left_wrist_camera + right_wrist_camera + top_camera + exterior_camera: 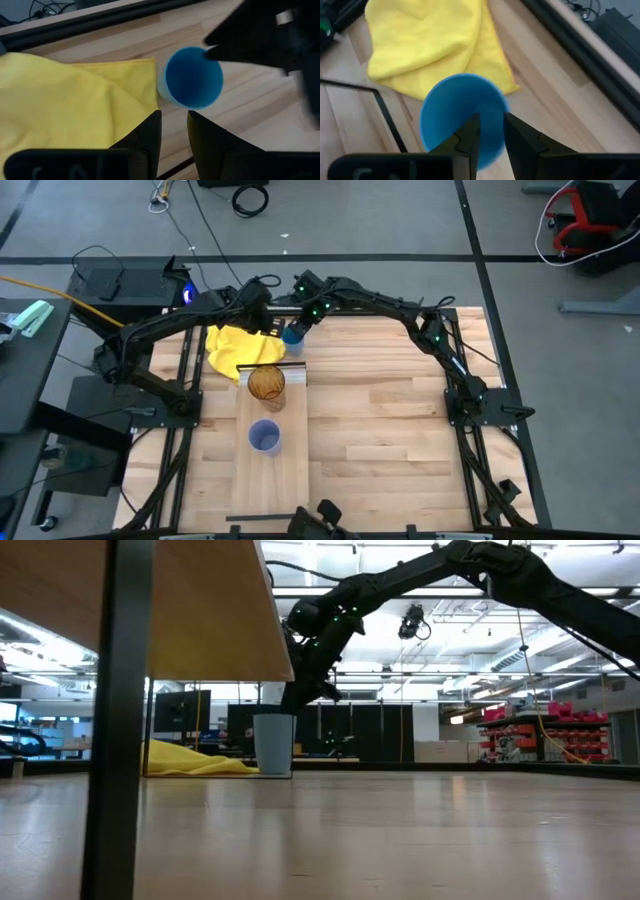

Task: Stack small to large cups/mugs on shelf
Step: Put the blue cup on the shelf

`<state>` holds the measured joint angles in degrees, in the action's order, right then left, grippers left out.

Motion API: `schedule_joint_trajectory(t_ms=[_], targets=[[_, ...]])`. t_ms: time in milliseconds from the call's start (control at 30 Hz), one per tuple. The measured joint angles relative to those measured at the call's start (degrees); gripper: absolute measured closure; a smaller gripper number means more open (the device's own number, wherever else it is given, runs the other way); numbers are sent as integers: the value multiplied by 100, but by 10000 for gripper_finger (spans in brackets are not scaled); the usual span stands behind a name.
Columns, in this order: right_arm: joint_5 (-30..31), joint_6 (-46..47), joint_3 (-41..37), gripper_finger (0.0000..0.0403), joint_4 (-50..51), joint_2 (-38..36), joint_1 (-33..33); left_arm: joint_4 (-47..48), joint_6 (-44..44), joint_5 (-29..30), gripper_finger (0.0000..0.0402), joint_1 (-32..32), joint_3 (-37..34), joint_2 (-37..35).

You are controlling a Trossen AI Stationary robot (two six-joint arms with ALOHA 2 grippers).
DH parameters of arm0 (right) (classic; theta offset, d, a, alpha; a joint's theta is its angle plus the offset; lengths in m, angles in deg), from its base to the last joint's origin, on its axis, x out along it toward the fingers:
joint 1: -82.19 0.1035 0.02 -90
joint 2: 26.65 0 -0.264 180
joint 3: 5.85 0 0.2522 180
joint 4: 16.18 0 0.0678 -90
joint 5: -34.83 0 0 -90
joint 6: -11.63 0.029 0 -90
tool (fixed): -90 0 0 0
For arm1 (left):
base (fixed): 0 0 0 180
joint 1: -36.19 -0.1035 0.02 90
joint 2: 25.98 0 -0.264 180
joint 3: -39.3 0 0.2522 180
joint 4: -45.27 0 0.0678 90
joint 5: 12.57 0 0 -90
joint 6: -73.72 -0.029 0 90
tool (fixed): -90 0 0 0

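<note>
Your right gripper (491, 131) sits narrow over the blue cup's (462, 112) rim beside the yellow cloth (432, 42); grip unclear. Left gripper (173, 131) narrow, empty, above the cloth.

A smooth grey concrete floor (400, 220) crossed by dark seam lines surrounds the work area in the high view. Loose black cables (250, 197) coil on it near the far edge, and a thin yellow cable (60, 290) runs in from one side. A red and black chair (585, 215) stands in one far corner beside a grey metal stand base (600, 307). A dark bench top (25, 370) sits along one side. The low view shows a large open hall with rows of long ceiling strip lights (420, 590), dark panel screens (370, 730) across the back, and red shelving racks (525, 725) stocked with goods to one side.
</note>
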<state>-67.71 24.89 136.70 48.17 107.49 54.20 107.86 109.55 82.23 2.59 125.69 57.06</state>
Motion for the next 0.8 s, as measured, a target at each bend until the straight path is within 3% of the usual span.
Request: schedule_joint_trajectory(t_ms=[300, 533, 667, 800], targets=[[-111, -239, 7, 311, 886, -597, -258, -460, 365, -275, 297, 44, 0, 249], [-88, -1055, 9, 311, 2564, -1422, -236, -589, 881, -408, 296, 179, -2, 301], [159, -1529, 9, 311, 3217, -1936, -140, -834, 1093, -420, 297, 352, -2, 337], [436, -1607, -285, 311, 3182, -2592, -123, -810, 1219, -407, 303, 419, -2, 335]])
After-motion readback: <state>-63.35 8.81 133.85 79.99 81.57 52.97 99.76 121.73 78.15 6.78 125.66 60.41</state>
